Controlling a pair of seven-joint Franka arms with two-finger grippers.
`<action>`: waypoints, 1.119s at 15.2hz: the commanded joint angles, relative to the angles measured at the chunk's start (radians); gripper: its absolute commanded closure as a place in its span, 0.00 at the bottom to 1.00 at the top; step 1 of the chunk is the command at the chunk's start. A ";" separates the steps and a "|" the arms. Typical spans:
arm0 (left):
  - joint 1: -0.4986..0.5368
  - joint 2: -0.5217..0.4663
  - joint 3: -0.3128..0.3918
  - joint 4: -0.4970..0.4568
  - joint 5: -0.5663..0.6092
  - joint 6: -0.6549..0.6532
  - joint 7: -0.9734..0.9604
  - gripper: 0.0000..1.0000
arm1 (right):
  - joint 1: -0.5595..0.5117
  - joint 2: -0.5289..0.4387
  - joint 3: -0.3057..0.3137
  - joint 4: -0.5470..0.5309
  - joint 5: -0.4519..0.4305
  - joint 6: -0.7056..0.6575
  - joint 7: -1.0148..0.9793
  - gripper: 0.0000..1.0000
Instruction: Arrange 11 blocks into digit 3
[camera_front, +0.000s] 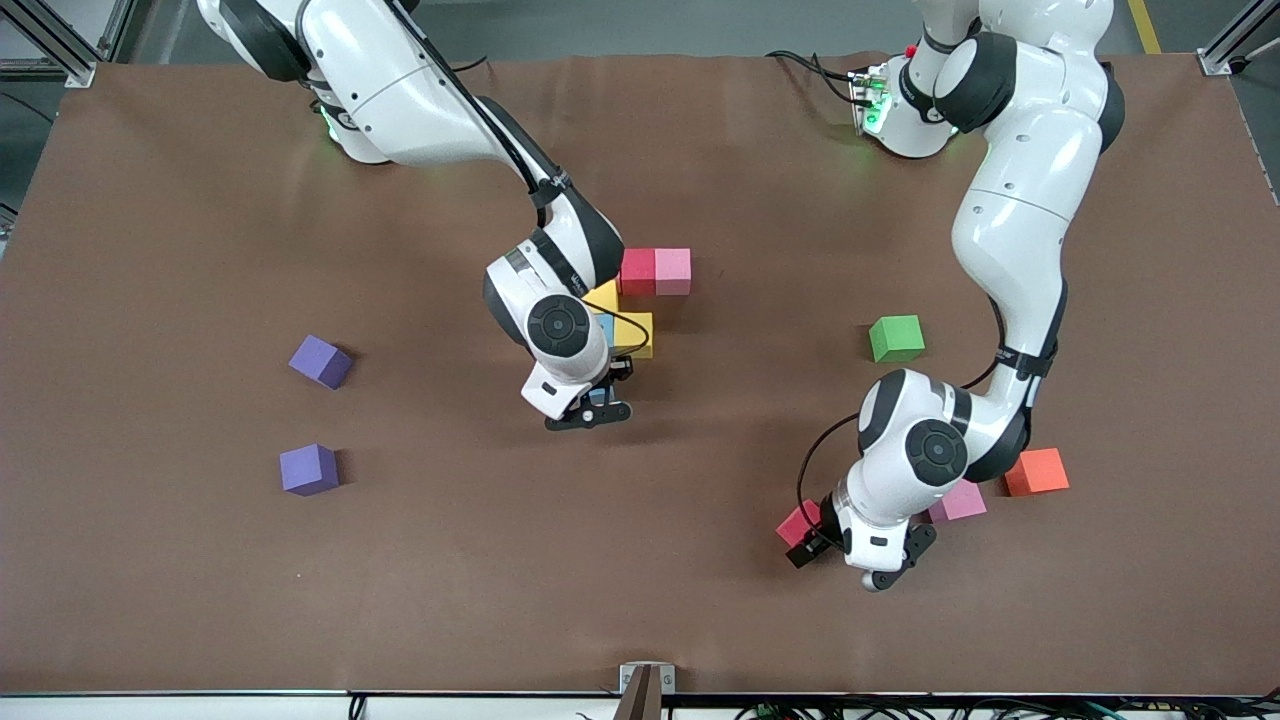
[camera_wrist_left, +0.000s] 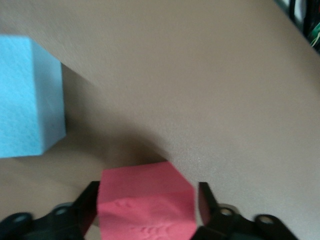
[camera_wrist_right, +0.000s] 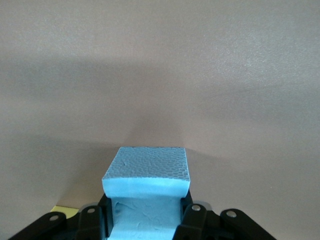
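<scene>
A partial figure lies mid-table: a red block (camera_front: 638, 271) and a pink block (camera_front: 673, 271) touch, with two yellow blocks (camera_front: 635, 335) and a light blue one (camera_front: 603, 328) beside them, partly hidden by the right arm. My right gripper (camera_front: 590, 408) (camera_wrist_right: 145, 212) hangs just above the table beside this group, shut on a light blue block (camera_wrist_right: 146, 167). My left gripper (camera_front: 812, 538) (camera_wrist_left: 148, 207) is low at the left arm's end, open, its fingers closely flanking a red block (camera_front: 797, 522) (camera_wrist_left: 145, 187). Another light blue block (camera_wrist_left: 27, 95) lies close by in the left wrist view.
Two purple blocks (camera_front: 321, 361) (camera_front: 309, 469) lie toward the right arm's end. A green block (camera_front: 897, 338), a pink block (camera_front: 958, 502) and an orange cube (camera_front: 1036, 472) sit round the left arm. The brown mat (camera_front: 450, 560) covers the table.
</scene>
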 joint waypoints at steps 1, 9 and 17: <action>0.000 0.014 0.002 0.028 -0.063 -0.015 0.017 0.67 | 0.011 -0.021 0.006 -0.039 0.006 -0.005 0.002 0.19; -0.051 -0.121 -0.006 -0.047 -0.095 -0.236 -0.322 0.99 | -0.093 -0.125 0.002 0.053 0.013 -0.224 -0.010 0.00; -0.134 -0.351 -0.006 -0.366 -0.044 -0.224 -0.970 0.96 | -0.438 -0.193 -0.004 0.051 0.001 -0.314 -0.407 0.00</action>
